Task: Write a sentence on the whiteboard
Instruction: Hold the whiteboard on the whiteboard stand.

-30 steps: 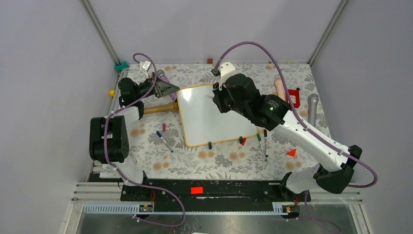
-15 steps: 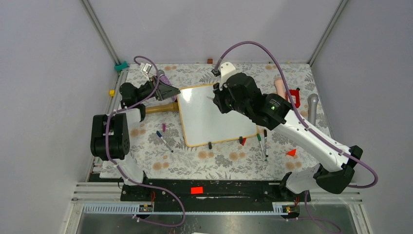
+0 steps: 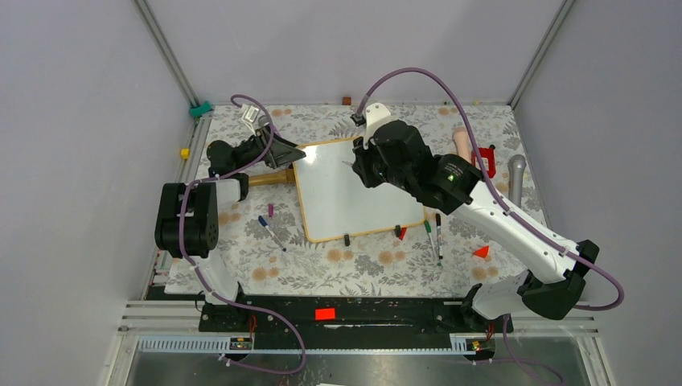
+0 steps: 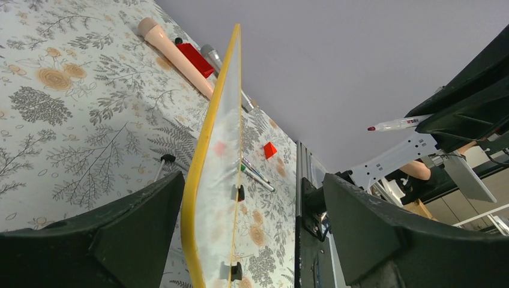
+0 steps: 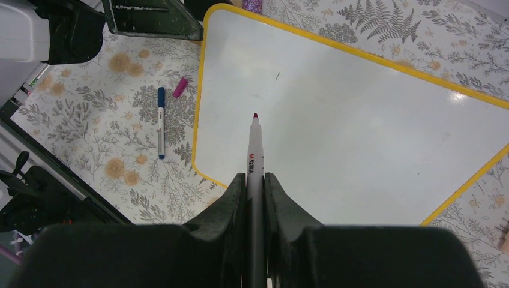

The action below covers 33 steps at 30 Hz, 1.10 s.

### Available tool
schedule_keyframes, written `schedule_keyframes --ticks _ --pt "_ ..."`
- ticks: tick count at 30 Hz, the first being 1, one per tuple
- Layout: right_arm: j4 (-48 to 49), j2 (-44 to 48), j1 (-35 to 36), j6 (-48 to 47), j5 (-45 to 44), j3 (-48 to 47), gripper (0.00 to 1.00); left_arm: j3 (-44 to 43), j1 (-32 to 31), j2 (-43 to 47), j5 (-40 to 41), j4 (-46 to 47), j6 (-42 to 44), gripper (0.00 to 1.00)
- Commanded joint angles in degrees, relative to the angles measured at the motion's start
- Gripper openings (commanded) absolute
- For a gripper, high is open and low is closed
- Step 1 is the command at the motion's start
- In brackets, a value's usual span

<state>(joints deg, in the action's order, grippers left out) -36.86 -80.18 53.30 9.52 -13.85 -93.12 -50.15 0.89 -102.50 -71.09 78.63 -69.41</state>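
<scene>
The whiteboard (image 3: 334, 205) stands tilted on the flowered cloth, yellow-rimmed, with two black feet on its near edge. Its white face (image 5: 360, 144) is blank apart from a tiny dark speck, and no sentence shows on it. My right gripper (image 5: 255, 180) is shut on a white marker (image 5: 254, 150). The marker's red tip hovers over the board's upper-left area. My left gripper (image 3: 293, 153) is open at the board's far-left corner. In the left wrist view the yellow rim (image 4: 201, 162) stands edge-on between the wide jaws, with a gap on both sides.
A blue marker (image 3: 271, 233) and a pink cap (image 3: 271, 210) lie left of the board. Green and black markers (image 3: 434, 237) and a red wedge (image 3: 481, 252) lie to its right. A wooden handle (image 3: 265, 179) sits by the left arm. A pink cylinder (image 3: 462, 143) and a grey microphone (image 3: 516, 178) lie far right.
My left gripper has moved right until its jaws straddle the board's corner, and they have narrowed a little. The right arm and its marker have hardly moved.
</scene>
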Motion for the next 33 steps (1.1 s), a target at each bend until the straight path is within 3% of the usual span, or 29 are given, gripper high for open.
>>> schedule_keyframes --ticks 1,8,13,18,21,23,27,33 --pt "1.4 1.74 -0.39 1.25 -0.08 -0.57 0.0 -0.7 -1.54 -0.08 2.16 3.99 2.3 0.84" --pt "2.63 1.58 -0.39 1.51 0.49 0.66 0.0 0.83 -2.03 0.25 2.8 1.05 4.99 0.64" --pt "3.55 0.67 -0.39 1.93 0.95 0.26 0.0 0.01 -2.03 1.53 3.15 -9.24 11.23 0.52" --pt "3.9 0.25 -0.43 2.01 1.62 0.22 0.0 -1.99 -2.03 4.22 4.63 -28.8 23.42 0.42" --pt "3.69 0.31 -0.39 2.08 1.8 0.22 0.0 -4.82 -2.03 6.33 6.7 -46.83 34.24 0.41" --pt "3.25 0.34 -0.39 2.08 1.71 0.06 0.0 -5.73 -2.04 6.9 6.47 -52.82 38.66 0.41" --pt "2.96 0.41 -0.39 2.41 1.8 0.18 0.0 -4.44 -2.03 6.4 4.34 -43.77 32.73 0.48" --pt "2.28 -0.43 -0.39 2.78 2.14 -0.77 0.0 -3.64 -2.03 2.6 -1.23 -23.84 19.28 0.47"
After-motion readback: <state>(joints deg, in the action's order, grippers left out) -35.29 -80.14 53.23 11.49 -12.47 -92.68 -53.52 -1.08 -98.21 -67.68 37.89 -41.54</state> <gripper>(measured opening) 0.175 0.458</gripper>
